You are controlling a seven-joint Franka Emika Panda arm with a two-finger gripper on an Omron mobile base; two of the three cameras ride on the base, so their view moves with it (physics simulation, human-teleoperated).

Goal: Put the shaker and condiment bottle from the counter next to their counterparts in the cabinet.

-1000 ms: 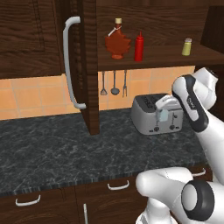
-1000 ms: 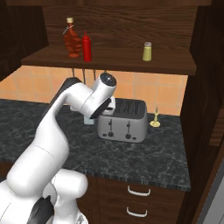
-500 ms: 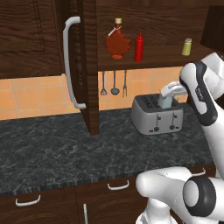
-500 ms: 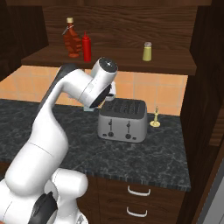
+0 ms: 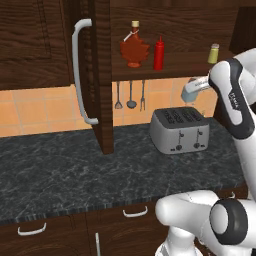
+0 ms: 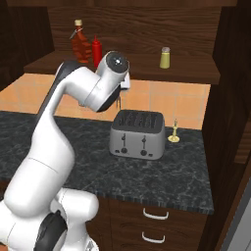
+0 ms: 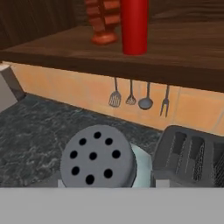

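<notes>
My gripper (image 5: 194, 89) is shut on the shaker (image 5: 190, 91), held in the air above the toaster and just below the cabinet shelf (image 5: 170, 71). The hand view looks down on the shaker's grey perforated cap (image 7: 97, 162), close up. On the shelf the red condiment bottle (image 5: 159, 53) stands upright right next to the maple-leaf syrup bottle (image 5: 134, 48). The yellow-green shaker (image 5: 214, 53) stands alone further right on the same shelf. From the hand, the red bottle (image 7: 134, 26) and syrup bottle (image 7: 103, 19) are ahead and above.
A silver toaster (image 5: 181, 130) sits on the dark counter (image 5: 60, 170) under the gripper. The open cabinet door (image 5: 97, 75) with its curved silver handle (image 5: 77, 70) juts out at left. Utensils (image 5: 131, 95) hang on the tiled wall. A small gold stand (image 6: 173, 135) is right of the toaster.
The arm has risen, carrying the shaker from beside the toaster's top up to just under the shelf edge. The things on the shelf have not moved.
</notes>
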